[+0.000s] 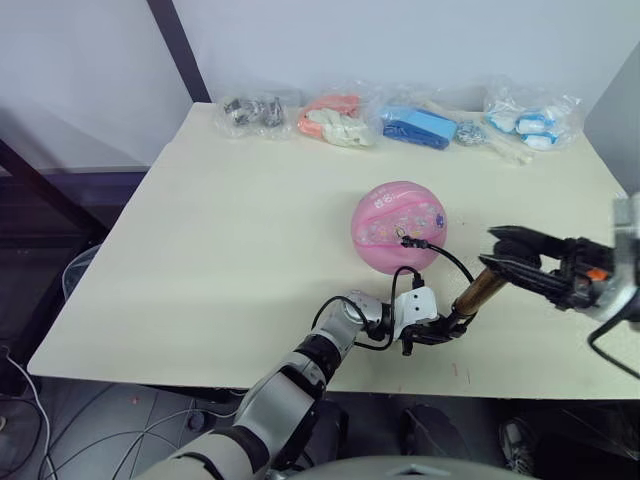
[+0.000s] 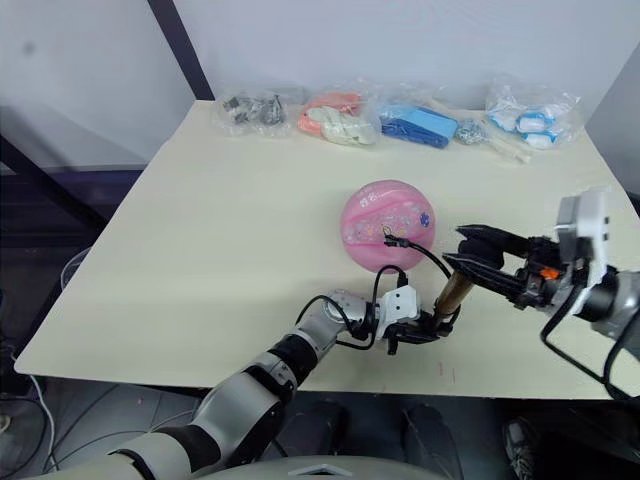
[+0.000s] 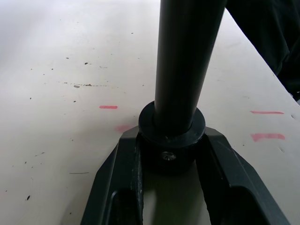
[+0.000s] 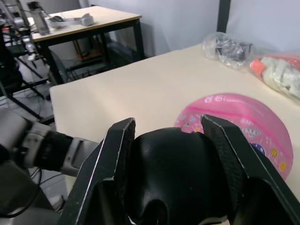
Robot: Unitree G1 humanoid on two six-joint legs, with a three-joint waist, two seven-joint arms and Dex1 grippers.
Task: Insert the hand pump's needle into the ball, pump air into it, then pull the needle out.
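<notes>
The needle point(image 2: 388, 240) already sits in the valve on the near upper face of the pink ball point(image 1: 398, 226), which rests on the desk point(image 1: 200, 250) toward its middle-right; so the insertion step looks done, and the thin black hose point(image 1: 452, 258) runs from that fitting down to the hand pump point(image 1: 478, 292). The pump stands tilted just in front of the ball, base toward the near edge of the desk, handle end toward the right; the left gripper point(image 1: 432, 330) has its jaws clamped on the black base cap point(image 3: 171, 140) of the cylinder, pinning it down at the desk; the right gripper point(image 1: 515, 255) has its jaws closed around the black T-handle point(image 4: 173, 173) at the top end. The gold-bronze barrel shows between the two grips, so the handle appears drawn out or partway through a stroke; I judge the work to be in the pumping stage. The ball looks fairly round, though how much air it has taken cannot be told. Left to do: finish pumping, then draw the needle out of the valve. Clear bags of small items point(image 1: 400, 120) lie along the far edge, close together.
</notes>
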